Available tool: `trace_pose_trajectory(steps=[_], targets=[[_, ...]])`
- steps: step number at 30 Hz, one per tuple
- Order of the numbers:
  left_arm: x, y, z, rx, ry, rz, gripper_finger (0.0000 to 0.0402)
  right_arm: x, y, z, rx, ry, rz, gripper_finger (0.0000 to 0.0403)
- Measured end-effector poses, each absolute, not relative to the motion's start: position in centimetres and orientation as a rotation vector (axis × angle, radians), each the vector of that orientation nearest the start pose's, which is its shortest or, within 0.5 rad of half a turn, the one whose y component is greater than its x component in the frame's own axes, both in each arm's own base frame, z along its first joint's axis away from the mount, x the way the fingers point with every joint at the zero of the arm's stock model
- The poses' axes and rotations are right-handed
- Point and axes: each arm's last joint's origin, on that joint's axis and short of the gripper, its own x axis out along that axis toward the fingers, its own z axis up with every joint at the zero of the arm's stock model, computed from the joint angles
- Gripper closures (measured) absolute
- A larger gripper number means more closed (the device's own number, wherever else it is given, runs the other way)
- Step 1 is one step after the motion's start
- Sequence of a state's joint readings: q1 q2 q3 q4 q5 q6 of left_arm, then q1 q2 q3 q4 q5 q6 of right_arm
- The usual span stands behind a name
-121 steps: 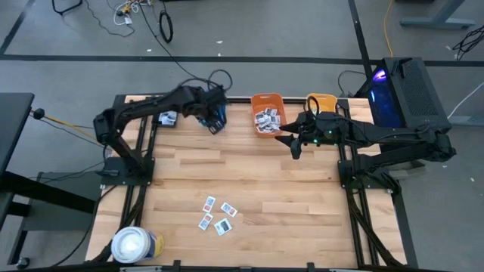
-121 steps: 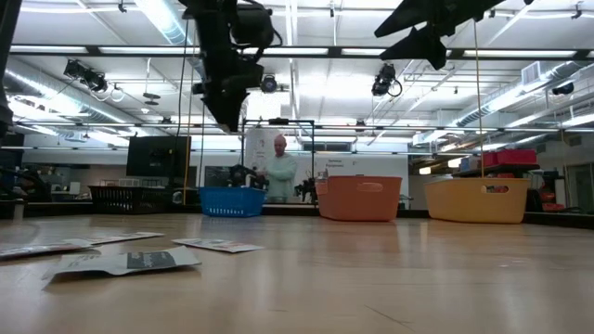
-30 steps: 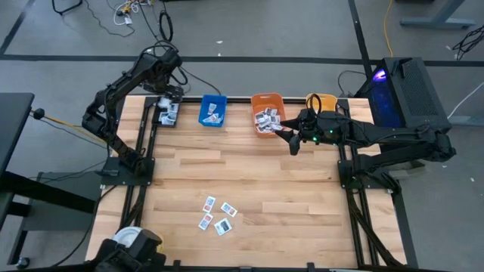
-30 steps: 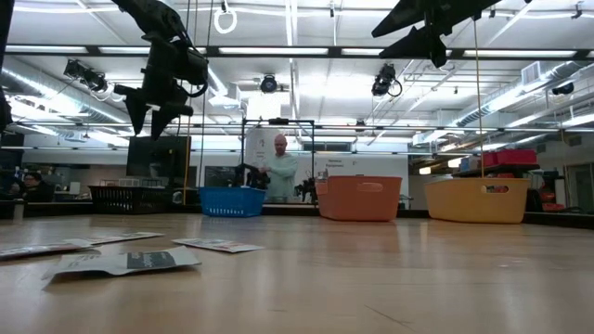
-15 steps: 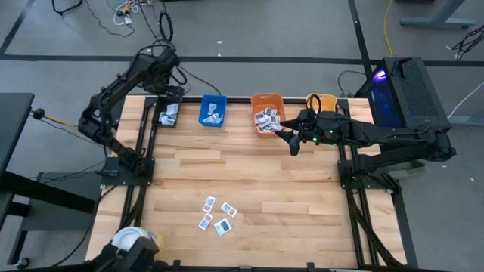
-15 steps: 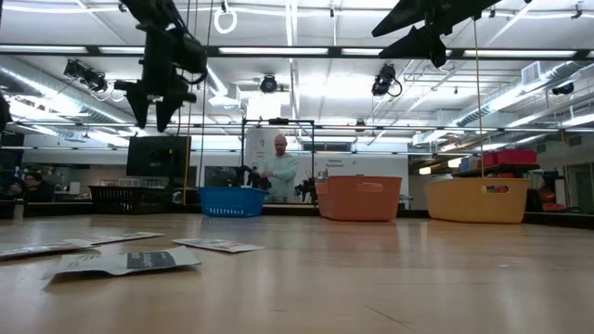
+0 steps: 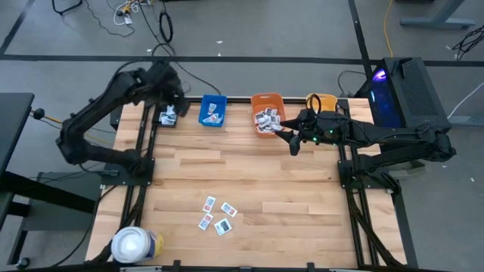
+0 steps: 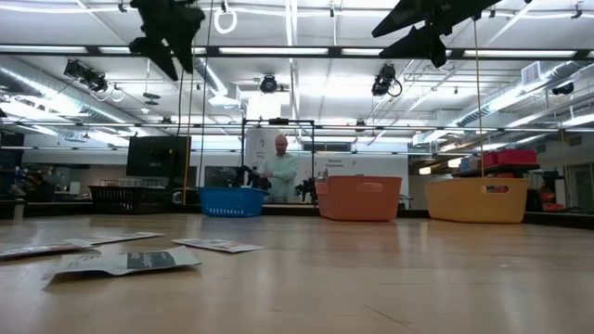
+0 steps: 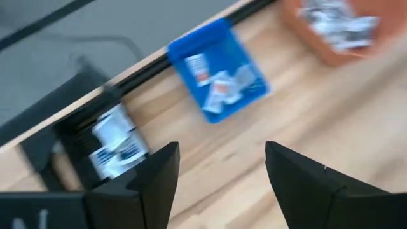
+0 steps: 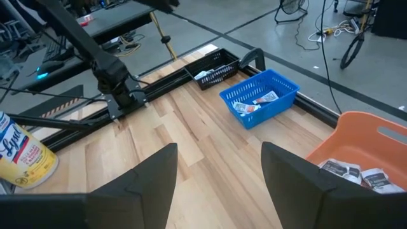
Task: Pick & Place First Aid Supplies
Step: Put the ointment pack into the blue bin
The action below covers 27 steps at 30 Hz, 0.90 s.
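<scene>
Jaws on both arms stand apart with nothing between them. Landmark for everything below: the orange bin (image 7: 267, 112) at the far edge of the wooden surface (image 7: 302, 196).

Left gripper (image 9: 219, 172) is up in the air over the far-left corner, well left of the orange bin, past the blue bin (image 7: 213, 110) and beside the black tray (image 7: 167, 115). Its wrist view looks down on the blue bin (image 9: 219, 76) with a few packets in it and the black tray (image 9: 95, 143) with packets too.

Right gripper (image 7: 291, 142) hovers just right of the orange bin, slightly nearer the front, above bare wood. Yellow bin (image 7: 321, 103) sits right of the orange one, partly under the right arm.

First aid supplies:
- pile of white packets (image 7: 266, 119) inside the orange bin
- a few packets (image 7: 215, 115) in the blue bin
- some in the black tray
- loose packets (image 7: 217, 215) flat on the surface, well in front of the orange bin and a bit left, not touching any bin; in the low view they lie in the left foreground (image 8: 121, 261)

Yellow Lysol canister with white lid (image 7: 134, 245) stands at the front-left corner, far from the orange bin. A person (image 8: 279, 172) stands in the room behind the blue bin in the low view.
</scene>
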State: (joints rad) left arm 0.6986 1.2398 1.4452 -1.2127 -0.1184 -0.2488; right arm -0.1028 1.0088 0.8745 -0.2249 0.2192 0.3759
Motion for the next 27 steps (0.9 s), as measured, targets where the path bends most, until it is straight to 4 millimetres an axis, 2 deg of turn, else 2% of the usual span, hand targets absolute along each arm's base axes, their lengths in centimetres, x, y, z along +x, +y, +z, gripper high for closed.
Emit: trace_pose_trajectory(steps=[6,12,17,24,27], targets=[[17.7,9.7,39.0,-0.409,0.866,0.685,0.0165,21.8,-2.9,32.0,0.337,0.297,-0.382,0.0174],[20.5,5.7,38.6,-0.221,0.820,0.462,0.0165,21.8,-2.9,32.0,0.330,0.298,-0.380,0.0174],[22.5,2.6,36.3,-0.114,0.797,0.293,0.0165,21.8,-2.9,32.0,0.330,0.298,-0.380,0.0174],[23.5,-1.2,31.6,-0.083,0.846,0.146,0.0165,21.8,-2.9,31.9,0.321,0.296,-0.378,0.0174],[23.7,-2.7,29.2,-0.076,0.855,0.070,0.0165,21.9,-2.9,31.2,0.330,0.302,-0.378,0.0174]])
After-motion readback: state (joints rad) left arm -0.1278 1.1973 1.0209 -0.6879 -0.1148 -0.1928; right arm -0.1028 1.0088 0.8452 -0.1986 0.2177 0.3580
